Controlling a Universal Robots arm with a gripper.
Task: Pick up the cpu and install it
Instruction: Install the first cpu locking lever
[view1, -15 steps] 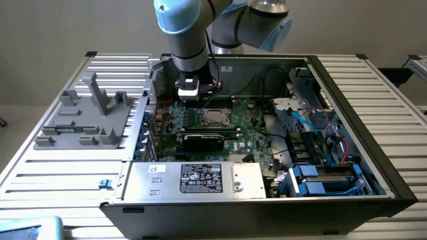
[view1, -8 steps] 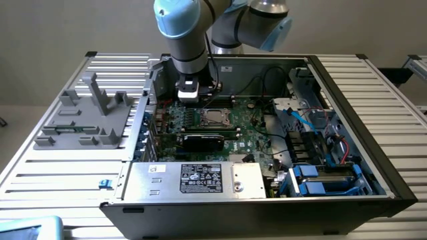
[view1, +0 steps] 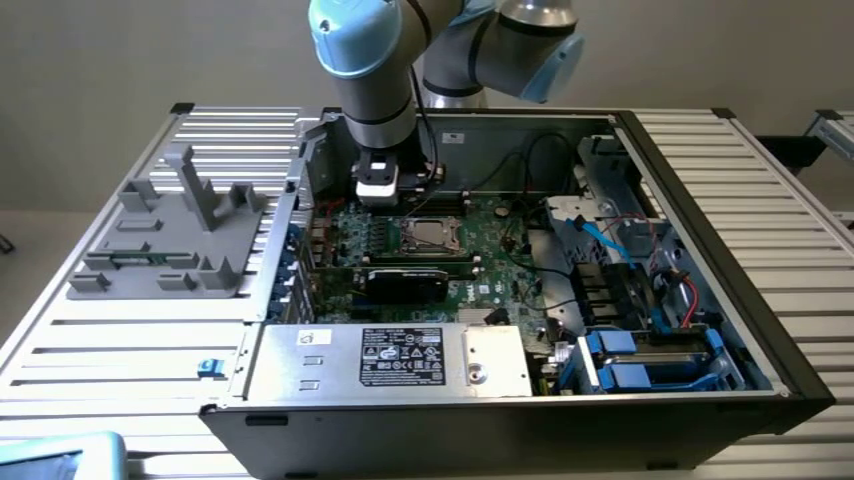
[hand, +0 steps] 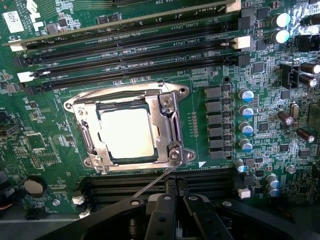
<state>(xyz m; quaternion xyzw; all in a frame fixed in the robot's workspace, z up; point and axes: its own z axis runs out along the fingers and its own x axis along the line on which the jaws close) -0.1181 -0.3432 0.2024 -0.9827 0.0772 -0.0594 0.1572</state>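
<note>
Cpu (hand: 125, 132) lies flat and square inside socket frame (hand: 171, 125) on motherboard (hand: 220, 65); looks seated. Gripper (hand: 176, 190) has fingers pressed together and holds nothing. It hovers just beside socket, over memory slots (hand: 120, 182), likely clear so chip sits undisturbed.

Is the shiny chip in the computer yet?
Nearly done. The cpu already sits in the metal-framed socket on the green board. The gripper is shut, holding nothing, beside the socket. Left: I cannot tell whether the socket's frame is locked down.
</note>
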